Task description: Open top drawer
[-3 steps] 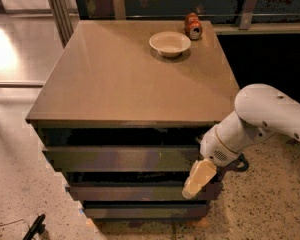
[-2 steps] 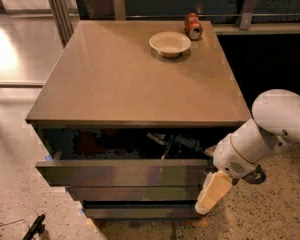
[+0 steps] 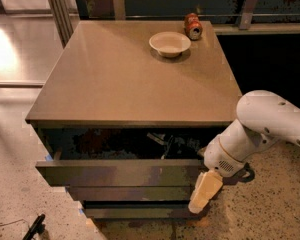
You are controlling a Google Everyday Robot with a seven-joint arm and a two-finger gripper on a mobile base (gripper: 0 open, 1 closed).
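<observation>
1. Floor [image 3: 270, 214]: speckled, bottom of frame. Small black obj. [image 3: 34, 228] at lower left, type unclear.
2. Gripper [image 3: 206, 191]: pale, lower right of centre, angled down-left. Sat at right end of drawer stack, overlapping the top drawer's lower right corner and the fronts below. Open or closed: cannot tell. Contact w/ drawer also unclear.
3. Lower fronts [image 3: 135, 193]: two, thinner, looked shut, beneath top drawer.
4. Top drawer [image 3: 115, 174]: centre-low in frame, stood part-open. Front was clear of cabinet, w/ dark clutter [image 3: 165, 143] showing in the gap behind. Long axis ran left-right across frame, and nearly all of it lay left of gripper. Judged: task partly done; any further travel would go toward bottom edge of frame, square to that axis.
5. Arm [image 3: 262, 126]: white, right of frame; the only arm.
6. Cabinet top [image 3: 130, 79]: tan, mid-frame.
7. Bowl [image 3: 170, 43]: upper centre. Can [image 3: 193, 26] just beside it, up-right.
</observation>
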